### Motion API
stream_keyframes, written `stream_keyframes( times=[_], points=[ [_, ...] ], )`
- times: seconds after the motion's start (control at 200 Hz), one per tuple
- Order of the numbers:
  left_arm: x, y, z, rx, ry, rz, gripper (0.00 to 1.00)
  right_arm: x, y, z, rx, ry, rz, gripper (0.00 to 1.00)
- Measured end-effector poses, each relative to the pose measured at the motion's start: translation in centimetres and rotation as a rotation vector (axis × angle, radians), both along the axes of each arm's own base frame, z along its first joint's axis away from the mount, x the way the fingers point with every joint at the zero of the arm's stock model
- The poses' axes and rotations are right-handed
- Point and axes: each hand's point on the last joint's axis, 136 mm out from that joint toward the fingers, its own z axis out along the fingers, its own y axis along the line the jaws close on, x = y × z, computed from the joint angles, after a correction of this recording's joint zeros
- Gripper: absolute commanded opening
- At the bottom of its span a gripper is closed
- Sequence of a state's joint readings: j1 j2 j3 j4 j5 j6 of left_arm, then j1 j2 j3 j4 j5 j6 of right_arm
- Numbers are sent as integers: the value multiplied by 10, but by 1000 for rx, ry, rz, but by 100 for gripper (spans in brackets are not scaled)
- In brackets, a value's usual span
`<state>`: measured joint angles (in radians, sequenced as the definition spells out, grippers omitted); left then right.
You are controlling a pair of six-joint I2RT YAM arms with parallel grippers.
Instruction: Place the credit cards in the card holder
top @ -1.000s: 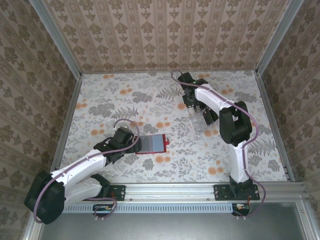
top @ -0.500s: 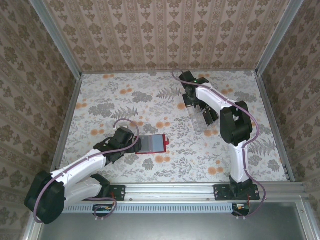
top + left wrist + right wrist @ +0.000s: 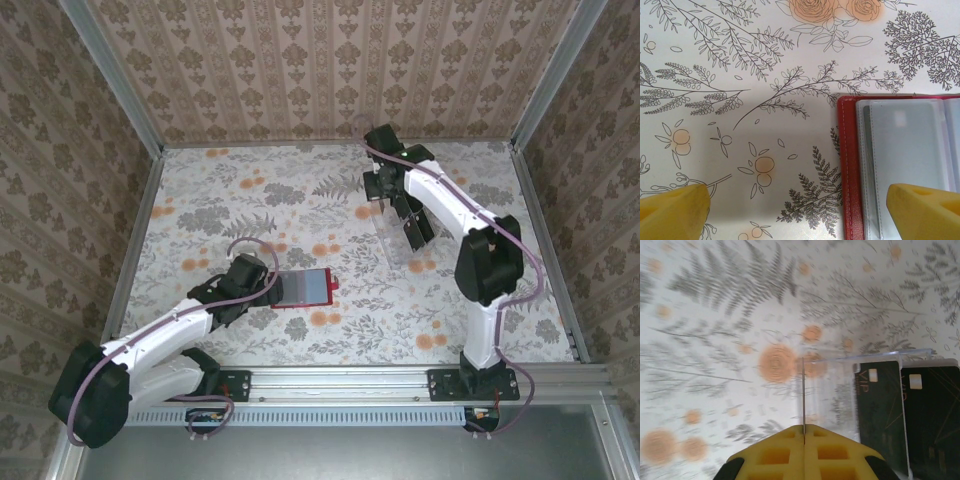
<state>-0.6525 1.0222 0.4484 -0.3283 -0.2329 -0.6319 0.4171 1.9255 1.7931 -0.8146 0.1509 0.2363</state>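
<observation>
A card (image 3: 803, 390), seen edge-on as a thin line, is pinched between the clenched yellow fingers (image 3: 770, 455) of the right gripper (image 3: 804, 429) above the flowered table (image 3: 250, 200). Just beside it, two black cards (image 3: 879, 415) with small pale marks stand side by side in a clear stand (image 3: 835, 390) at the far right of the table. From above, the right gripper (image 3: 385, 188) hangs over the far end of that clear stand (image 3: 400, 245). It sits farther back than a second ago, when it was lower over the stand, and the right arm (image 3: 490, 260) has swung its elbow out toward the right wall. The red wallet (image 3: 308, 287) lies open and flat near the middle of the table, well apart from the stand, its greyish-blue inner face up and a small tab on its right edge; it has not moved. The left wrist camera shows the wallet's red border (image 3: 847, 165) and its clear pockets. The left gripper (image 3: 800, 205) hovers at the wallet's left edge with its jaws spread wide and nothing held, one finger over the bare table and the other over the pockets. From above, the left gripper (image 3: 265, 285) and the left arm (image 3: 160, 335) sit where they were a second ago.
</observation>
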Motion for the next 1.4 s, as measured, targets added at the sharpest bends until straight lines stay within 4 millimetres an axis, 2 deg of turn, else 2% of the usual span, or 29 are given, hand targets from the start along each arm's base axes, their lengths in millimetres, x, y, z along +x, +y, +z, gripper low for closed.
stream_keyframes(
  times=[0.115, 0.205, 0.255, 0.32, 0.445, 0.51, 0.615, 0.755, 0.935, 1.4],
  points=[
    [0, 1, 0, 2, -2, 2, 100, -31, 39, 30, 102, -67, 57, 0],
    [0, 1, -1, 8, 1, 4, 100, -61, 71, 30, 185, -66, 103, 0],
    [0, 2, -2, 15, 3, 7, 100, -78, 89, 22, 226, -48, 122, 0],
    [1, 3, -2, 21, 2, 11, 100, -102, 111, 0, 267, -3, 135, 0],
    [1, 6, -3, 32, 0, 17, 100, -140, 137, -42, 308, 78, 126, 0],
    [1, 7, -3, 37, 1, 20, 100, -155, 147, -55, 326, 105, 116, 0],
    [0, 8, -3, 41, -1, 23, 100, -172, 168, -65, 374, 110, 102, 0],
    [0, 8, -2, 39, -2, 25, 100, -181, 189, -77, 419, 116, 75, 0],
    [1, 8, -1, 36, -7, 26, 100, -183, 198, -95, 414, 113, 32, 0],
    [1, 8, 0, 32, -12, 26, 100, -176, 179, -115, 333, 55, -52, 0]
  ],
)
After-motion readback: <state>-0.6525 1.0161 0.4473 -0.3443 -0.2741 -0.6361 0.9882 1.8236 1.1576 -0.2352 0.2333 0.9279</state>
